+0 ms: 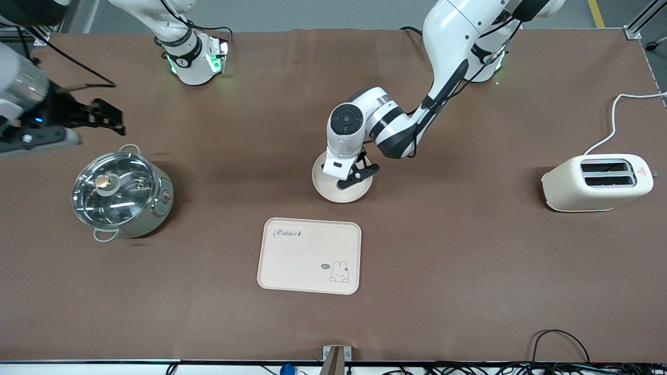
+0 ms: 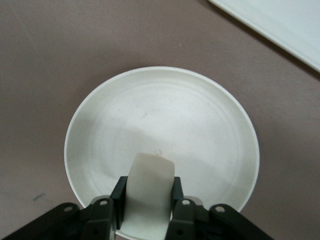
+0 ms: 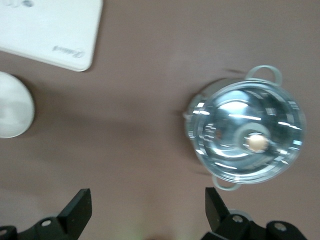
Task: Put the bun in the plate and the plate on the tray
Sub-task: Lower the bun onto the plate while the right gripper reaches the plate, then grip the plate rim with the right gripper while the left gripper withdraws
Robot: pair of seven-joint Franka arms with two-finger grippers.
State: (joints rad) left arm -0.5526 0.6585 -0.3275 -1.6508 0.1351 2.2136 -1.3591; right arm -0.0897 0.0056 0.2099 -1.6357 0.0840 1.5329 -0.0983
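- The worktop (image 1: 469, 271) is being shown as a brown sheet filling the front view, with a lidded pot (image 1: 121, 194) at middle left and a toaster (image 1: 596, 182) at middle right.
- The tray (image 1: 309, 255), cream, rectangular and round-cornered, with script and a rabbit drawing, is lying flat at lower centre of the front view, nearer the camera than the plate and apart from it.
- The plate (image 2: 165, 135), round, shallow and plain cream-white with a raised rim, is resting on the worktop at the centre of the front view, partly covered by the left arm.
- The left end effector (image 2: 146, 192) is being held just over the plate's edge, letting go of the bun.
- The bun (image 2: 147, 185), a small, smooth cream-white lump, is being seen between the dark fingers (image 2: 118, 200) at bottom centre of the left wrist view, above the plate's inner floor.
- The right end effector (image 3: 145, 212) is moving over the worktop at the front view's left edge, beside the pot, its fingers spread apart and empty.
- A risk is being judged: since the bun is positioned near the rim and not the middle, it could roll off onto the worktop on release.
- A second risk is being judged: a low end effector could nudge or tip the light plate.
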